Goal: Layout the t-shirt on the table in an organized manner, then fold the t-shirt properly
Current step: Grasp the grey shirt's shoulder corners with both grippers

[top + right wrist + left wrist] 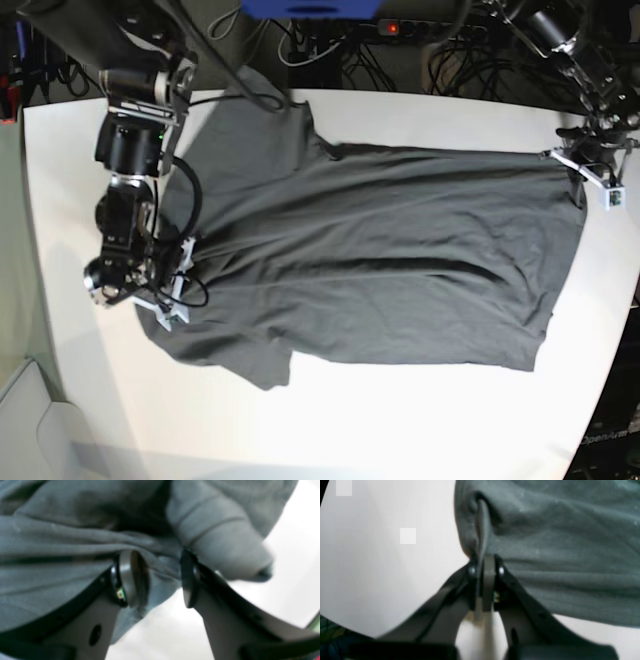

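**Across the table: t-shirt spread out, both grippers at its edges**

On the left wrist view, left gripper (pixel 486 566) has its jaws pressed together, pinching a thin fold of the t-shirt (pixel 557 555); cloth rises from the fingertips in a narrow ridge, then spreads right across the frame; white table (pixel 382 567) fills the left half and shows under the cloth's lower edge at bottom right; picture is soft, no finer detail.

On the right wrist view, right gripper (pixel 156 576) has jaws apart with a bunch of t-shirt (pixel 62 542) cloth between them; left finger's pad (pixel 126 576) lies against the fabric; right finger sits beside a rolled sleeve-like tube; whether the cloth is actually gripped, cannot tell; bare table (pixel 287 580) at right and below.

On the base view, t-shirt (pixel 380 270) lies mostly flat along the table (pixel 400 430), wrinkled, long creases running lengthwise; right gripper (pixel 172 300) at the shirt's edge on this view's left, near a sleeve; left gripper (pixel 585 175) at the shirt's far corner on this view's right; black cables (pixel 440 60) beyond the table's back edge.
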### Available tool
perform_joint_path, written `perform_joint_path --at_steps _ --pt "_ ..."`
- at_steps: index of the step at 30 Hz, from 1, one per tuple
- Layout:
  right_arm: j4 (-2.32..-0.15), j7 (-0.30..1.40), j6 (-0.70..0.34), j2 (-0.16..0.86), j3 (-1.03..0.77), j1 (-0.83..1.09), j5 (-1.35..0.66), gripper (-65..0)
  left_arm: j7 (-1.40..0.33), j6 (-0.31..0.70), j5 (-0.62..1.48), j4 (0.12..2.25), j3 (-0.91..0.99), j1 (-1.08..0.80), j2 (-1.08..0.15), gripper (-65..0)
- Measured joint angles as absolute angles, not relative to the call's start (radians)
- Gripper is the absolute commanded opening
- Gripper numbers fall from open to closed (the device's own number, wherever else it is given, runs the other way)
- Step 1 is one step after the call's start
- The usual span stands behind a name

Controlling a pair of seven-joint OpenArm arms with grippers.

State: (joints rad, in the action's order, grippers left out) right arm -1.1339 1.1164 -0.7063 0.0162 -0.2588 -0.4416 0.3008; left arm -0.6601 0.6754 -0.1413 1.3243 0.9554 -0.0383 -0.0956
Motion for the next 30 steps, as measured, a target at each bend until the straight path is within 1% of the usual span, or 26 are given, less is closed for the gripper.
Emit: perform_joint_path --at_steps 2,4,9,14,18,21,25,30 --pt "-1.136 1.151 -0.706 0.016 -0.257 -0.459 0.307 -40.1 -0.67 0.669 -0.157 1.347 0.955 -0.038 -0.08 -64.9" --pt "-1.183 1.206 -0.706 0.028 -0.257 -0.465 0.307 -40.1 -0.682 0.669 -0.163 1.369 0.955 -0.041 -0.06 -64.9" --pt "-1.426 1.293 -0.699 0.049 -0.26 -0.44 0.321 -40.1 -0.687 0.669 -0.175 1.397 0.955 -0.049 -0.036 -64.9" --pt "-1.69 1.406 -0.699 0.028 -0.258 -0.265 0.31 -39.1 -0.695 0.674 -0.174 1.402 0.954 -0.05 -0.036 -64.9" --pt "-1.843 1.401 -0.699 -0.033 -0.26 -0.116 0.314 -35.3 -0.696 0.673 -0.174 1.402 0.955 -0.05 -0.033 -64.9" --pt "-1.893 1.405 -0.699 -0.098 -0.257 -0.051 0.306 -33.9 -0.694 0.673 -0.174 1.404 0.955 -0.049 -0.027 -64.9" --pt "-1.9 1.399 -0.699 -0.146 -0.256 -0.057 0.307 -33.9 -0.694 0.672 -0.175 1.406 0.955 -0.049 -0.027 -64.9" --pt "-1.9 1.402 -0.699 -0.156 -0.201 -0.052 0.307 -33.9 -0.69 0.662 -0.171 1.406 0.955 -0.056 -0.025 -64.9"
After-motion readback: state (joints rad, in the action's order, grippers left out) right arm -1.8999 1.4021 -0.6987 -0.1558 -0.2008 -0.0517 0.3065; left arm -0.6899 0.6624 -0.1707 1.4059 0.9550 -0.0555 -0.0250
